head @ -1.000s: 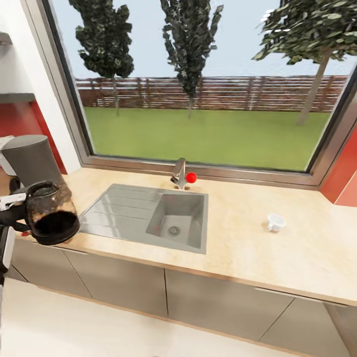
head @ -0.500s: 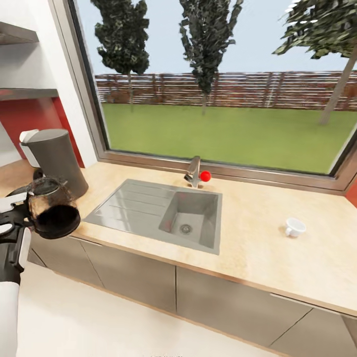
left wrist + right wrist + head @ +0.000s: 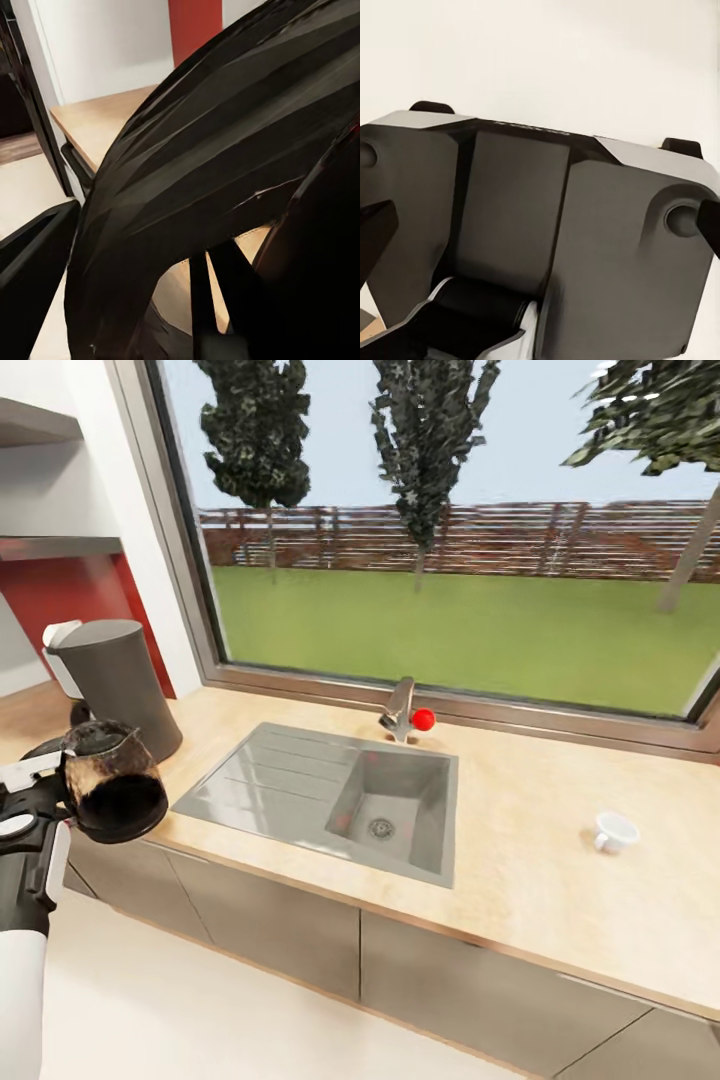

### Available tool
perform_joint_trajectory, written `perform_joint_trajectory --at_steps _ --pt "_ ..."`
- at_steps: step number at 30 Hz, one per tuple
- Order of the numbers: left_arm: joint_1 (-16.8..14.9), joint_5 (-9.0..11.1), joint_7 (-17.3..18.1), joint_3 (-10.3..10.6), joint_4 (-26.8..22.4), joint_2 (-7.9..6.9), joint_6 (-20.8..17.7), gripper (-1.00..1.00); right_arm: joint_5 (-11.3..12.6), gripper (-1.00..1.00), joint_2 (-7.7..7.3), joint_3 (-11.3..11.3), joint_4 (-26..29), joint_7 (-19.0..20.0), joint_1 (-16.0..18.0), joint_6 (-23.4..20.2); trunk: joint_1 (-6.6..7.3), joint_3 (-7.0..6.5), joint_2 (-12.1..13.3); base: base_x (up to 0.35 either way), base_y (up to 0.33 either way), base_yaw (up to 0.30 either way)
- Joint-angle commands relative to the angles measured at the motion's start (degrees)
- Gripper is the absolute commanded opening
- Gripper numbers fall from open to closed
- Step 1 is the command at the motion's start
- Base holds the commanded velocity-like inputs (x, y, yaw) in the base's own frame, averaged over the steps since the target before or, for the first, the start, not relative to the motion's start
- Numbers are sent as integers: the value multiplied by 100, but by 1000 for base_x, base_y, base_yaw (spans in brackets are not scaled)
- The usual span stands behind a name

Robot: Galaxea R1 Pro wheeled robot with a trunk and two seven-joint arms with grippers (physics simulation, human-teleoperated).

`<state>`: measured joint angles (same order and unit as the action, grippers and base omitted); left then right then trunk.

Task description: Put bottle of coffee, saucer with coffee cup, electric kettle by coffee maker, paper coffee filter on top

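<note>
head view: electric kettle (image 3: 113, 796) hangs at the left edge, carried by the left gripper (image 3: 40, 792), off the front lip of the kitchen countertop (image 3: 520, 840). coffee maker (image 3: 118, 686) stands above it, at the counter's left end. sink (image 3: 340, 796) sits at center, coffee cup (image 3: 614, 831) at far right.
left wrist view: kettle's dark body (image 3: 225, 180) close up.
right wrist view: robot's grey base (image 3: 540, 240); right gripper's grip can't be told.

Bright daylight floods through the window (image 3: 450, 550); soft shadows fall in the sink (image 3: 395, 810); edges bend wide-angle; the left wrist view is dark and blurred
</note>
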<state>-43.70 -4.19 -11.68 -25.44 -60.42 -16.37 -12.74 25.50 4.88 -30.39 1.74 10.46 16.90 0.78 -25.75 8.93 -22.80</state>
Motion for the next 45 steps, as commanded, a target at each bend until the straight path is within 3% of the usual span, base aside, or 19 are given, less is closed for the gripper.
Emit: perform_joint_trajectory --at_steps 1,45 --pt "15 -70 -25 4 -2 -4 -38 -100 56 100 -2 -45 -7 18 6 6 -4 11 -13 88 6 0" --pt "87 -65 -18 4 100 54 -18 -100 52 100 -11 -45 -16 17 6 1 -4 11 -13 132 -6 0"
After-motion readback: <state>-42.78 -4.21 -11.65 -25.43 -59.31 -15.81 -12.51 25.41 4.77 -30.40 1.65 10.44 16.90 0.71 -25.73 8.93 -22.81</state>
